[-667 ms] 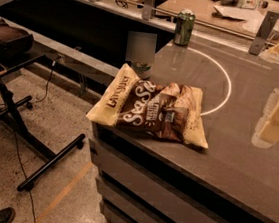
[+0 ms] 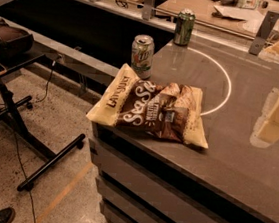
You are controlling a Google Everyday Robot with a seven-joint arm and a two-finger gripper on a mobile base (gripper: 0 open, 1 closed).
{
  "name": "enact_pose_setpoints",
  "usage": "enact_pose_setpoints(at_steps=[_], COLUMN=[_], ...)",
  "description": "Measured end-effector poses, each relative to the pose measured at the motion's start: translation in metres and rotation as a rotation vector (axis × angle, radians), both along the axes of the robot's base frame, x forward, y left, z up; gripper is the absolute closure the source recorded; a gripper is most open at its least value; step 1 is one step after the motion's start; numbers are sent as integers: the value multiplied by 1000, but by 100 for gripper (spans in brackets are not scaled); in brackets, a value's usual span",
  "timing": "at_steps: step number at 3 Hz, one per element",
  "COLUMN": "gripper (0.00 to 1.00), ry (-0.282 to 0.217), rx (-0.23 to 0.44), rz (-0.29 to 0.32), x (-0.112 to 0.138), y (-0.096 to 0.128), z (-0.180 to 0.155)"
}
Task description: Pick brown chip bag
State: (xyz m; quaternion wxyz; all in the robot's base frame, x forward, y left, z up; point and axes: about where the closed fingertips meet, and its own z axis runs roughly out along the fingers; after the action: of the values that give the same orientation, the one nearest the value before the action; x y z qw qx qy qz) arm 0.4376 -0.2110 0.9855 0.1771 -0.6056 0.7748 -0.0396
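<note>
The brown chip bag lies flat at the near left corner of the grey counter; it has a dark brown centre, pale yellow edges and white script lettering. Its left end hangs slightly over the counter's edge. My gripper is at the right edge of the view, above the counter and well to the right of the bag, pale and blurred. Nothing shows in it.
A pale green soda can stands just behind the bag. A dark green can stands farther back by a white circle line. A black stand and cables sit on the floor at left. Clutter lies on the far table.
The view has not shifted and the bag sits where it was, but the pale green can behind it has come into sight. The gripper stays at the right edge.
</note>
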Motion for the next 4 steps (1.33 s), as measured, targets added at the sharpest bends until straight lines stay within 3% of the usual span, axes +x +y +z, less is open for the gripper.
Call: enact_pose_setpoints(at_steps=[1, 2, 4], gripper=[0, 0, 0], ry=[15, 46, 137], rx=[34, 34, -17], rz=[93, 203, 354], x=[-4, -3, 26], y=[32, 78, 161], z=[-5, -18, -64])
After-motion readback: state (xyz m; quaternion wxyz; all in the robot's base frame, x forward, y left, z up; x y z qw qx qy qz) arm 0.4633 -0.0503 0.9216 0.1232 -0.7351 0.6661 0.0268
